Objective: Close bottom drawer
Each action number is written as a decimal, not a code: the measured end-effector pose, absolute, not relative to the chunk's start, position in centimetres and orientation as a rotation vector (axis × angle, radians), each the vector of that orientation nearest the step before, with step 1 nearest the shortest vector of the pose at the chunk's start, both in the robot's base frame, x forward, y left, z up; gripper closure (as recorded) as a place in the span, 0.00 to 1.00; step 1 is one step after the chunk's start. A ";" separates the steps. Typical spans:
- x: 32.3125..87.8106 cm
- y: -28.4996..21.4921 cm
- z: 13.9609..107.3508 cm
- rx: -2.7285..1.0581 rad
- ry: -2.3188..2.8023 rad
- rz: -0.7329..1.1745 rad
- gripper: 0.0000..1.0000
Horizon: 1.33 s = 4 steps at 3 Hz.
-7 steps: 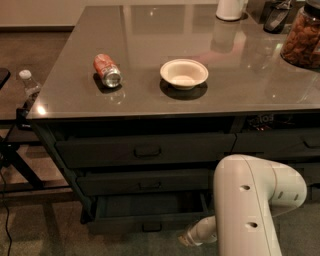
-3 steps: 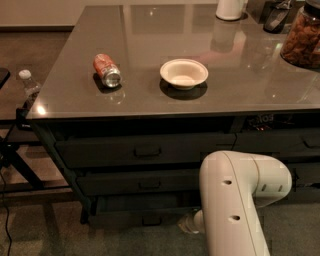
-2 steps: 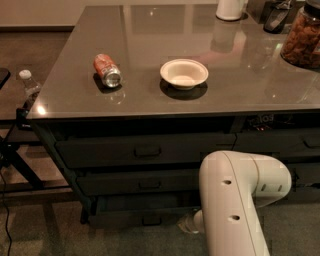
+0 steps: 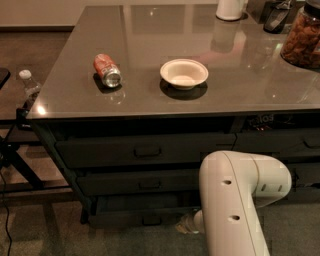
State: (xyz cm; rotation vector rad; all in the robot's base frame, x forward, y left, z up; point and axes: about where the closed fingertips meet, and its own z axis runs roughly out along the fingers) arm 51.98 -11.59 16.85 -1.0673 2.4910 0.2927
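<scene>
The tool (image 4: 187,224) sits low down, just beside the right end of the bottom drawer (image 4: 130,218) and close to the floor. Only a small pale piece of it shows past the left edge of the robot's arm (image 4: 235,200), so I cannot tell whether it is released or clenched. The bulky white arm stands in front of the right part of the drawer stack and hides what lies behind it.

The bottom drawer is the lowest of three wide, dark grey drawers under the worktop (image 4: 150,105). Its flat front carries a small dark pull (image 4: 151,219) at the middle, and a dark strip shows between it and the middle drawer (image 4: 135,184). The front seems to sit a little forward of the two above. The top drawer (image 4: 135,150) sits below the worktop edge, with a dark gap between. To the right, the fronts of a neighbouring stack (image 4: 300,142) are partly visible.

On the smooth, grey, reflective worktop a red drinks can (image 4: 106,70) lies on its side and, well apart from it, a white bowl (image 4: 184,74) stands upright. At the far edge stand a white container (image 4: 230,7) and a dark object (image 4: 275,15); at the right, a clear jar (image 4: 302,37) with brownish contents.

To the left, a plastic bottle (image 4: 29,86) stands near the worktop corner, above a black frame (image 4: 15,160). The floor (image 4: 45,225) is dull carpet and the room is dim.
</scene>
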 end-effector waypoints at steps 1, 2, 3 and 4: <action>52.0 -11.6 16.8 -1.067 2.491 0.293 0.00; 52.0 -11.6 16.8 -1.067 2.491 0.293 0.00; 52.0 -11.6 16.8 -1.067 2.491 0.293 0.19; 52.0 -11.6 16.8 -1.067 2.491 0.293 0.42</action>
